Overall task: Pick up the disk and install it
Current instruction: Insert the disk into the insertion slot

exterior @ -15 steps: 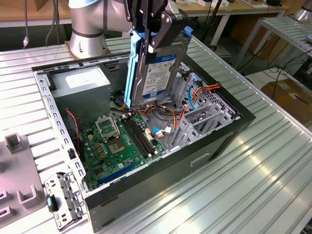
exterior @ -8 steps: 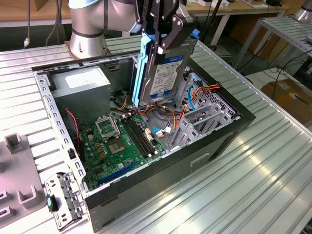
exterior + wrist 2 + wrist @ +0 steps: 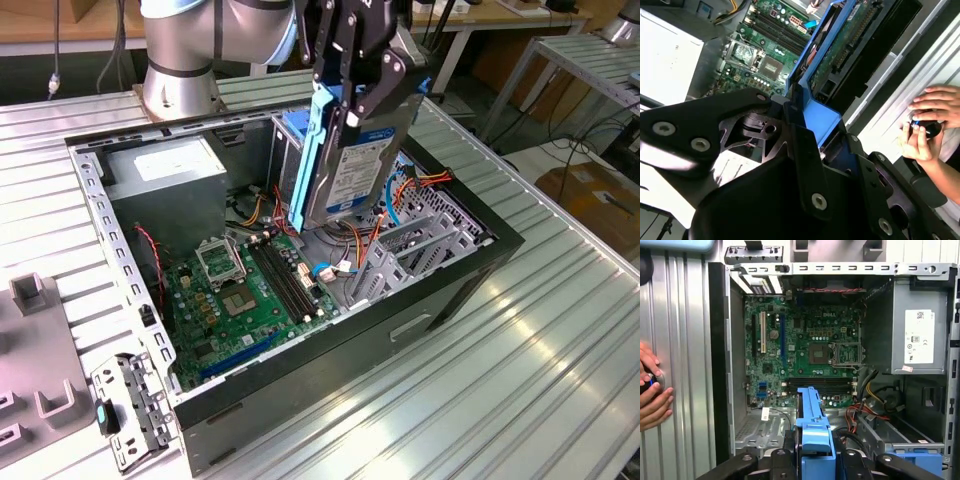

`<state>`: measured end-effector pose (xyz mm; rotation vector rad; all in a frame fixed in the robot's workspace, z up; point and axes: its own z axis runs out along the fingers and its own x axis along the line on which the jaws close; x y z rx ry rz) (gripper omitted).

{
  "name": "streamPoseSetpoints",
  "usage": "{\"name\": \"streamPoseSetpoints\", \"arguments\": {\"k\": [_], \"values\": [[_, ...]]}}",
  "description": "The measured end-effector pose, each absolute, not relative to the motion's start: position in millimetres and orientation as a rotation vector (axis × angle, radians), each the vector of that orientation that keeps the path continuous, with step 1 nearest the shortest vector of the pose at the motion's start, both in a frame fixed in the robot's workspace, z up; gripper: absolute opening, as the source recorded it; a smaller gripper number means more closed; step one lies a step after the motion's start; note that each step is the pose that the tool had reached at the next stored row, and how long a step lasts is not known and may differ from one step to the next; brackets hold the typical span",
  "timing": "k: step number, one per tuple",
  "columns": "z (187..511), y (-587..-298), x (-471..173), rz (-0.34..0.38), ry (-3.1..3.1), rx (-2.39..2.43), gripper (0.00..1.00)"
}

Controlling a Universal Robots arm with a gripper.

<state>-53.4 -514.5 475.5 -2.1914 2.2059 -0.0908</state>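
- The gripper (image 3: 358, 100) hangs over the open computer case (image 3: 470, 270), its black fingers closed on the upper end of the disk (image 3: 355, 175), one on each broad side.
- The disk stands on edge, nearly upright and leaning a little. One face carries a pale label, and the blue carrier runs down the edge towards the exterior view's left.
- Its lower end dips into the case, between the green motherboard (image 3: 240, 300) and the grey metal drive cage (image 3: 420, 245). From here I cannot tell whether that end touches anything.
- In the second wrist view the disk's other face shows a green circuit board, with the blue frame pinched between the dark fingers.
- A grey power supply (image 3: 165, 170) sits in the case's far corner, near the arm's base.
- Orange, red and light-blue cables (image 3: 395, 200) trail around the foot of the disk.
- The case lies on its side on a ribbed metal table (image 3: 520, 380).
- A person's hands (image 3: 925, 127) rest on the table beside the case, cupped around a small dark round object.
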Motion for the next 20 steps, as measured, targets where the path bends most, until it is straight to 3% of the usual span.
{"name": "streamPoseSetpoints", "arguments": {"k": [9,20], "values": [[472,-544,-39,-0.091,2.206,-2.191,0.37],[468,-549,5,-0.092,2.206,-2.192,0.37]]}}
